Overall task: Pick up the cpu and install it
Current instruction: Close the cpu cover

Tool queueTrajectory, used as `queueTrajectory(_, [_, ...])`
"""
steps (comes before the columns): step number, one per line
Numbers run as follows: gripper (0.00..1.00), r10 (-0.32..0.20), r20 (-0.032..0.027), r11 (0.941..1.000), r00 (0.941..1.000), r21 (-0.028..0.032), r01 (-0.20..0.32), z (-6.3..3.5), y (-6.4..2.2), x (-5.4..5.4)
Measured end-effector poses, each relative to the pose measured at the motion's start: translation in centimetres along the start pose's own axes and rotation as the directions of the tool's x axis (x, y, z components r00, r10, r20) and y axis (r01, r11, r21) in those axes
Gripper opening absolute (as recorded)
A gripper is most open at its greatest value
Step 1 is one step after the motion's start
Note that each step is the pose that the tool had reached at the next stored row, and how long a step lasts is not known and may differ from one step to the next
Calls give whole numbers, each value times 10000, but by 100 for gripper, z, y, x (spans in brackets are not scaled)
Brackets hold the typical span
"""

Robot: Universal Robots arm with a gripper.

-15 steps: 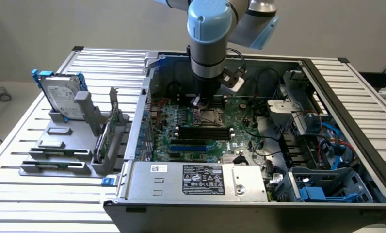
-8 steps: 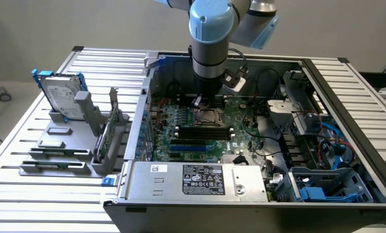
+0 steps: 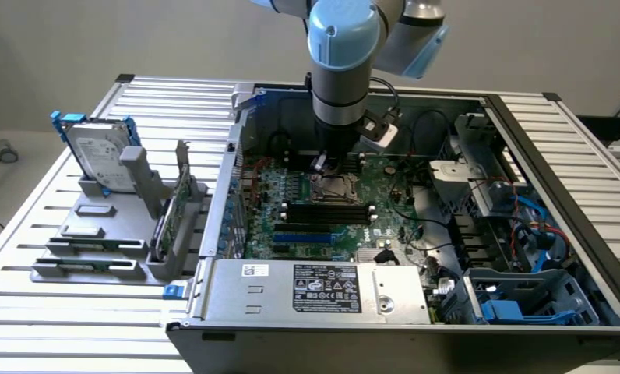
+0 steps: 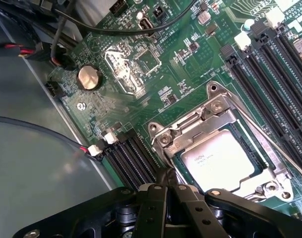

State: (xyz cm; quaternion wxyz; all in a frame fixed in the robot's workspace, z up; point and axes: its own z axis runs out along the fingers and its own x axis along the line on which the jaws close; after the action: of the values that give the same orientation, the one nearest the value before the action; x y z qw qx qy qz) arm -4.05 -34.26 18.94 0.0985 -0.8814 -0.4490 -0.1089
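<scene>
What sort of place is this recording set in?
Probably a robotics lab bench for computer assembly: an opened desktop computer case sits on a slatted metal table, a hard drive stands in a grey holder beside it, with a bare wall behind.

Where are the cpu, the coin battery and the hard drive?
cpu [image 4: 217,157]: wrist view, middle of its silver top.
coin battery [image 4: 89,78]: wrist view, centre of its face.
hard drive [image 3: 92,148]: exterior view, its silver face.

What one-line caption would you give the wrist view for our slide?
Shut gripper beside the motherboard socket, with the cpu already seated in it.
</scene>
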Motion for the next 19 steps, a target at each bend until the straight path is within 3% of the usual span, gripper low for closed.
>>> queueTrajectory(5, [11, -2, 0, 10000, 10000, 21, 2, 2, 27, 21])
queueTrajectory(8, [11, -3, -10, 10000, 10000, -18, 3, 1, 41, 32])
queueTrajectory(19, [11, 6, 4, 10000, 10000, 0, -6, -71, 37, 52])
